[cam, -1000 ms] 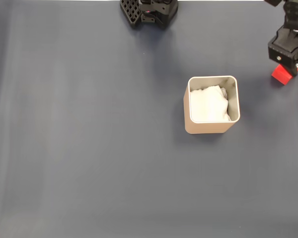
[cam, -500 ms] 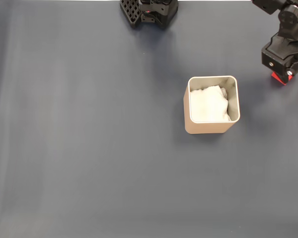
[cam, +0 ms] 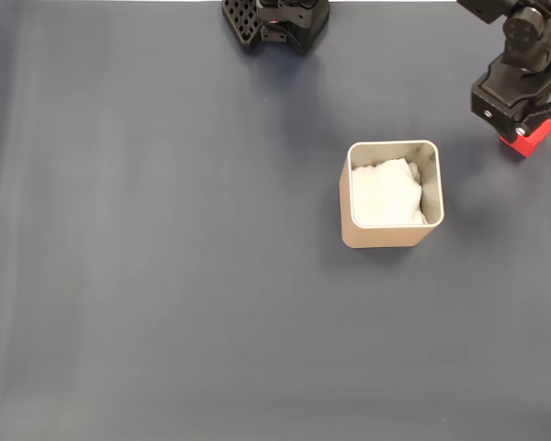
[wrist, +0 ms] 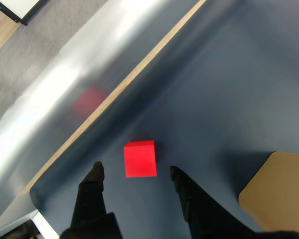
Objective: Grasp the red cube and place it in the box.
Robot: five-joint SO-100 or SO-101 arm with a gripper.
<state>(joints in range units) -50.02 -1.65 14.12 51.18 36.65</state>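
The red cube (wrist: 140, 158) rests on the dark blue mat close to the table edge. In the wrist view my gripper (wrist: 135, 172) is open, one dark fingertip on each side of the cube's near face, with small gaps and no contact visible. In the fixed view the gripper (cam: 522, 118) hangs over the cube (cam: 533, 139) at the upper right, and the arm covers most of the cube. The beige box (cam: 386, 236) with white padding (cam: 384, 193) stands left of and below the cube, a short gap away. A corner of the box (wrist: 276, 194) appears at the lower right of the wrist view.
A second arm's black gripper (cam: 275, 20) sits at the top centre of the fixed view. A wooden table edge (wrist: 114, 94) runs diagonally just beyond the cube in the wrist view. Wide bare mat (cam: 165, 257) stretches left of and below the box.
In the fixed view the gripper head has shifted left and slightly up over the cube. The cube stays on the mat and the box has not moved.
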